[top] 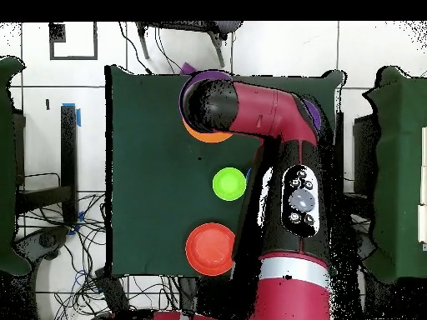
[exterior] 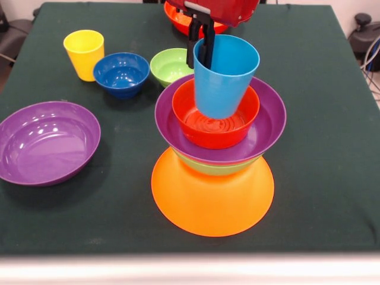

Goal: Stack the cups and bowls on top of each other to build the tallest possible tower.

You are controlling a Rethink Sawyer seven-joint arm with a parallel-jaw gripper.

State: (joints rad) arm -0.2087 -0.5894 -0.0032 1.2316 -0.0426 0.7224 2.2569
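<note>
The tower stands in the front view: an upturned orange bowl, a green bowl, a purple bowl and a red-orange bowl. A light blue cup stands tilted in the red-orange bowl. My gripper comes down from above, its black fingers astride the cup's left rim, shut on it. In the overhead view my arm hides the gripper and most of the tower; only the orange bowl's edge and a purple rim show.
On the green table are a yellow cup, a small dark blue bowl, a small green bowl, a big purple bowl at the left, and a red-orange bowl near the robot.
</note>
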